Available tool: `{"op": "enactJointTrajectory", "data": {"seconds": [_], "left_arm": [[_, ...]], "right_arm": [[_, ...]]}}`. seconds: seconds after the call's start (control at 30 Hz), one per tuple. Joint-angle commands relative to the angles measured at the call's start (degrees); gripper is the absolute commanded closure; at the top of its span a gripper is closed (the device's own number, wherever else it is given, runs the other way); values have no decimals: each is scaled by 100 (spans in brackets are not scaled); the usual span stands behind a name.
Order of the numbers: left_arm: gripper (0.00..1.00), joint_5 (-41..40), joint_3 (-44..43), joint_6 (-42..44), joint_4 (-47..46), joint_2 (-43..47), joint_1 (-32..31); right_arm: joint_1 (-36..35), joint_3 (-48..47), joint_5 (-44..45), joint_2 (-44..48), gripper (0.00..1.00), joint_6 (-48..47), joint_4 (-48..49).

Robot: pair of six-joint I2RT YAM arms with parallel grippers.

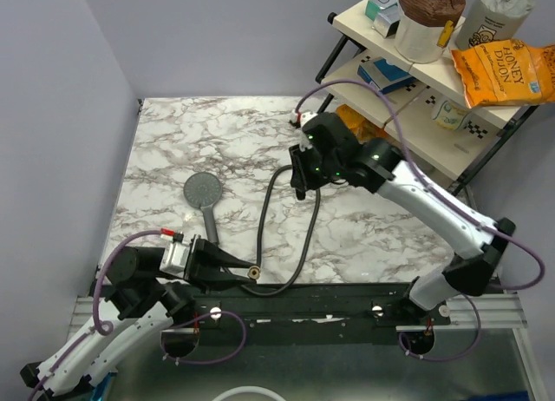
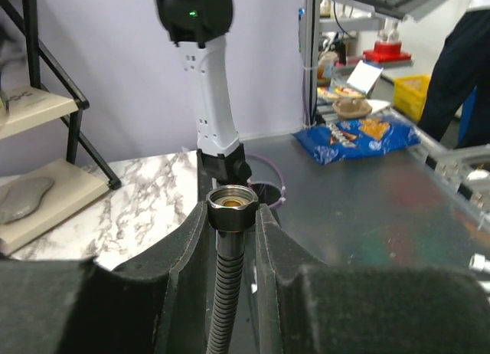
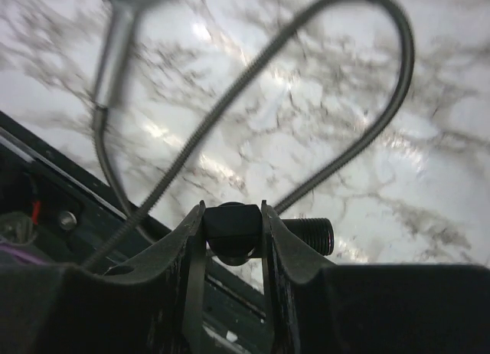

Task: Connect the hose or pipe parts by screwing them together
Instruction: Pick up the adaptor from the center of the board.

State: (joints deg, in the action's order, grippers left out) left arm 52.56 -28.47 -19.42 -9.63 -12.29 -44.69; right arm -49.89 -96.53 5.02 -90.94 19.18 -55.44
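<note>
1. The left gripper (image 2: 232, 216) is clenched on the hose (image 2: 226, 293) just below its brass nut (image 2: 232, 199), at the tabletop's (image 1: 173, 141) near edge.
2. The right gripper (image 3: 233, 220) grasps a separate threaded fitting (image 3: 310, 234) over the middle of the tabletop.
3. The shower head (image 1: 202, 193) lies on the left part of the tabletop, untouched.

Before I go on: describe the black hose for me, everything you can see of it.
The hose is long, black, ribbed and flexible. One end carries a brass-coloured nut; the left gripper grips the hose just behind it. The other end is joined to the shower head's handle. Between them it loops loosely over the marble. It is not joined to the dark threaded fitting clamped by the right gripper.
</note>
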Motion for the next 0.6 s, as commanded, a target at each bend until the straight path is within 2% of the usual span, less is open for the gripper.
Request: {"op": "enactJointTrajectory", "data": {"seconds": [0.0, 0.2, 0.43, 0.57], "left_arm": [[100, -718, 184, -1124, -925, -229, 30], [100, -1028, 228, -1801, -1480, -467, 39], [100, -1142, 201, -1995, -1726, -616, 56], [100, -1283, 201, -2048, -1700, -634, 74]], "right_arm": [[-82, -376, 159, 892, 99, -678, 769], [-477, 765, -1405, 2123, 99, -1776, 2791], [-926, 636, -2820, 2300, 99, -2173, 3241], [-1075, 556, -3225, 2282, 99, -2331, 3276]]}}
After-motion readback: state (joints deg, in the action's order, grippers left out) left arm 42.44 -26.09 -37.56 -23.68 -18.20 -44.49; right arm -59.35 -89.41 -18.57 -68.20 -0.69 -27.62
